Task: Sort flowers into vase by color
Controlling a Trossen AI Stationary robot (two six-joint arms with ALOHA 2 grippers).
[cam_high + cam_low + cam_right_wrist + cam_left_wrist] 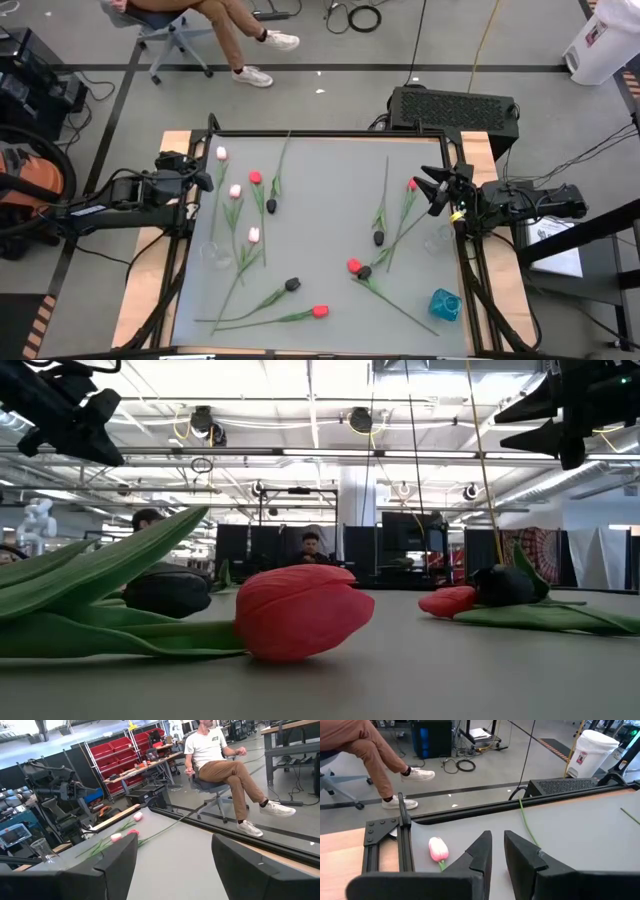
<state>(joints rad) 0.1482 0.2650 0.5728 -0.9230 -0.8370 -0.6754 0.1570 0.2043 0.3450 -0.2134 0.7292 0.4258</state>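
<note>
Tulips (285, 240) scattered flat across the grey table (330, 160): red, pink, black heads on thin green stems. Left gripper (206, 167) at the left edge, fingers (480, 851) narrowly parted, holding nothing. Right gripper (430, 188) at the right edge, spread wide, empty. Teal vase (445, 304) seen only from above.

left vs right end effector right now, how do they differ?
Left end effector sits at the table's left edge; right end effector at the right edge. Left's fingers stand narrowly apart, right's fingers spread wide. Both hold nothing and hang above the table.
</note>
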